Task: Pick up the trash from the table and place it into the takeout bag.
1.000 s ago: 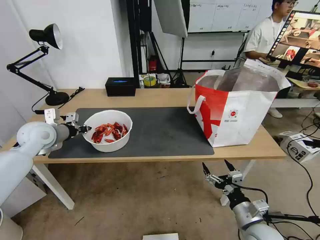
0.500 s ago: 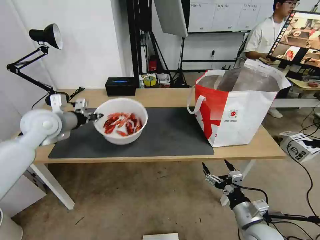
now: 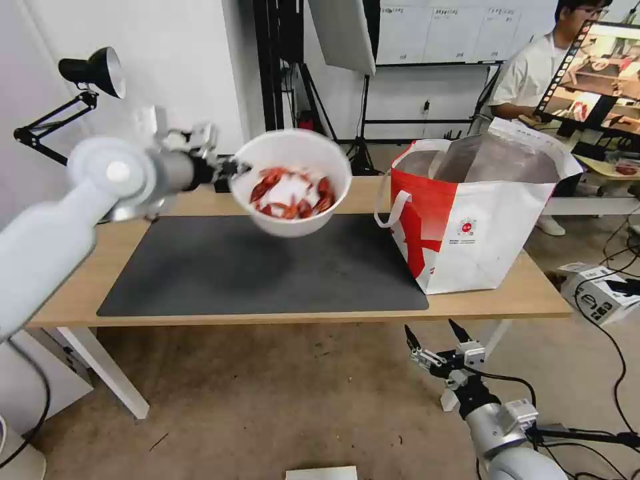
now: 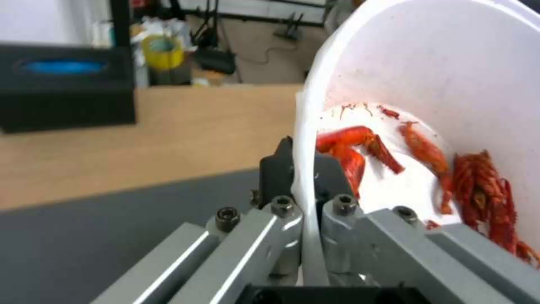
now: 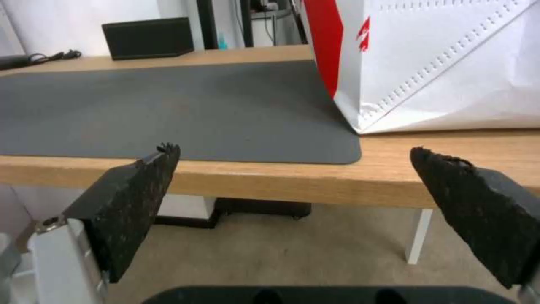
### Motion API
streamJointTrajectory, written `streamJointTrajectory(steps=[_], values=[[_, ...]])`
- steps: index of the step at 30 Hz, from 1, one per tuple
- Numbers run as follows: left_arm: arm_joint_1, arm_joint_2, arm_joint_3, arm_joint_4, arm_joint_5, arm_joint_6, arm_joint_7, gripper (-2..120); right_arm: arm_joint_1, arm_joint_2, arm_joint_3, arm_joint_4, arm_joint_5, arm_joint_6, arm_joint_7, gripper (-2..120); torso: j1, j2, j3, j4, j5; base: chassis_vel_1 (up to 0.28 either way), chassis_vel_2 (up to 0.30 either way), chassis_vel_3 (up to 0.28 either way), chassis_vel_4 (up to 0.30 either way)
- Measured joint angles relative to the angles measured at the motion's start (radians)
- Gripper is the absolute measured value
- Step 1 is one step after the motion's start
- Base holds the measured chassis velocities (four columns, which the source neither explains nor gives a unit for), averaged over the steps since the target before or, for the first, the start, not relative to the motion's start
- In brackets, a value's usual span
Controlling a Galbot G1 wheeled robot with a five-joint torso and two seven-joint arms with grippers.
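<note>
White bowl (image 3: pixel 292 183) of red shells held above the bench mat (image 3: pixel 267 267), rim pinched between left gripper (image 4: pixel 301 169) jaws. Right gripper (image 3: pixel 433 337) below bench edge, jaws spread, near takeout bag (image 3: pixel 487 227).

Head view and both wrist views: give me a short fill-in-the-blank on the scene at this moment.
1. The left gripper pinches the ____ of the bowl.
2. The bowl hangs above the dark ____ on the table.
3. The right gripper, below the table edge, is ____.
4. The takeout bag has ____ handles.

Missing: rim; mat; open; white
</note>
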Motion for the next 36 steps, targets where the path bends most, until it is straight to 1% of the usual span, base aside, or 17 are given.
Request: streamJointTrajectory(steps=[2, 3, 4, 9, 12, 13, 14, 15, 18, 19, 22, 23, 26, 30, 33, 35, 36], values=[[-0.068, -0.051, 0.043, 0.047, -0.006, -0.002, -0.017, 0, 0.000, 0.000, 0.000, 0.000, 0.000, 0.000, 0.000, 100, 0.000, 0.000, 0.000, 0.0002, 0.0000, 0.000, 0.000, 0.000, 0.000], [-0.068, -0.051, 0.043, 0.047, -0.006, -0.002, -0.017, 0, 0.000, 0.000, 0.000, 0.000, 0.000, 0.000, 0.000, 100, 0.000, 0.000, 0.000, 0.0002, 0.0000, 0.000, 0.000, 0.000, 0.000], [-0.125, -0.093, 0.088, 0.092, -0.010, -0.003, -0.018, 0, 0.000, 0.000, 0.000, 0.000, 0.000, 0.000, 0.000, 100, 0.000, 0.000, 0.000, 0.0000, -0.0002, 0.000, 0.000, 0.000, 0.000], [-0.201, -0.168, 0.151, 0.169, -0.020, -0.005, -0.018, 0, 0.000, 0.000, 0.000, 0.000, 0.000, 0.000, 0.000, 100, 0.000, 0.000, 0.000, 0.0002, -0.0001, 0.000, 0.000, 0.000, 0.000], [-0.254, -0.272, 0.191, 0.243, -0.027, -0.010, -0.017, 0, 0.000, 0.000, 0.000, 0.000, 0.000, 0.000, 0.000, 100, 0.000, 0.000, 0.000, 0.0002, 0.0000, 0.000, 0.000, 0.000, 0.000], [-0.254, -0.272, 0.191, 0.243, -0.027, -0.010, -0.017, 0, 0.000, 0.000, 0.000, 0.000, 0.000, 0.000, 0.000, 100, 0.000, 0.000, 0.000, 0.0002, 0.0000, 0.000, 0.000, 0.000, 0.000], [-0.272, -0.330, 0.201, 0.282, -0.028, -0.014, -0.018, 0, 0.000, 0.000, 0.000, 0.000, 0.000, 0.000, 0.000, 100, 0.000, 0.000, 0.000, 0.0001, 0.0000, 0.000, 0.000, 0.000, 0.000], [-0.272, -0.330, 0.201, 0.282, -0.028, -0.014, -0.018, 0, 0.000, 0.000, 0.000, 0.000, 0.000, 0.000, 0.000, 100, 0.000, 0.000, 0.000, 0.0001, 0.0000, 0.000, 0.000, 0.000, 0.000], [-0.311, -0.465, 0.212, 0.385, -0.028, -0.022, -0.019, 0, 0.000, 0.000, 0.000, 0.000, 0.000, 0.000, 0.000, 100, 0.000, 0.000, 0.000, -0.0004, 0.0004, 0.000, 0.000, 0.000, 0.000], [-0.311, -0.465, 0.212, 0.385, -0.028, -0.022, -0.019, 0, 0.000, 0.000, 0.000, 0.000, 0.000, 0.000, 0.000, 100, 0.000, 0.000, 0.000, -0.0004, 0.0004, 0.000, 0.000, 0.000, 0.000], [-0.334, -0.561, 0.214, 0.481, -0.019, -0.029, -0.039, 0, 0.000, 0.000, 0.000, 0.000, 0.000, 0.000, 0.000, 100, 0.000, 0.000, 0.000, 0.0001, 0.0000, 0.000, 0.000, 0.000, 0.000], [-0.334, -0.561, 0.214, 0.481, -0.019, -0.029, -0.039, 0, 0.000, 0.000, 0.000, 0.000, 0.000, 0.000, 0.000, 100, 0.000, 0.000, 0.000, 0.0001, 0.0000, 0.000, 0.000, 0.000, 0.000], [-0.342, -0.642, 0.218, 0.563, 0.000, -0.054, -0.084, 0, 0.000, 0.000, 0.000, 0.000, 0.000, 0.000, 0.000, 100, 0.000, 0.000, 0.000, -0.0002, 0.0002, 0.000, 0.000, 0.000, 0.000], [-0.338, -0.689, 0.222, 0.600, 0.028, -0.087, -0.113, 0, 0.000, 0.000, 0.000, 0.000, 0.000, 0.000, 0.000, 100, 0.000, 0.000, 0.000, 0.0004, -0.0001, 0.000, 0.000, 0.000, 0.000], [-0.328, -0.733, 0.222, 0.623, 0.056, -0.131, -0.136, 0, 0.000, 0.000, 0.000, 0.000, 0.000, 0.000, 0.000, 100, 0.000, 0.000, 0.000, 0.0003, -0.0002, 0.000, 0.000, 0.000, 0.000], [-0.314, -0.779, 0.224, 0.640, 0.094, -0.199, -0.152, 0, 0.000, 0.000, 0.000, 0.000, 0.000, 0.000, 0.000, 100, 0.000, 0.000, 0.000, -0.0002, 0.0001, 0.000, 0.000, 0.000, 0.000], [-0.314, -0.779, 0.224, 0.640, 0.094, -0.199, -0.152, 0, 0.000, 0.000, 0.000, 0.000, 0.000, 0.000, 0.000, 100, 0.000, 0.000, 0.000, -0.0002, 0.0001, 0.000, 0.000, 0.000, 0.000]])
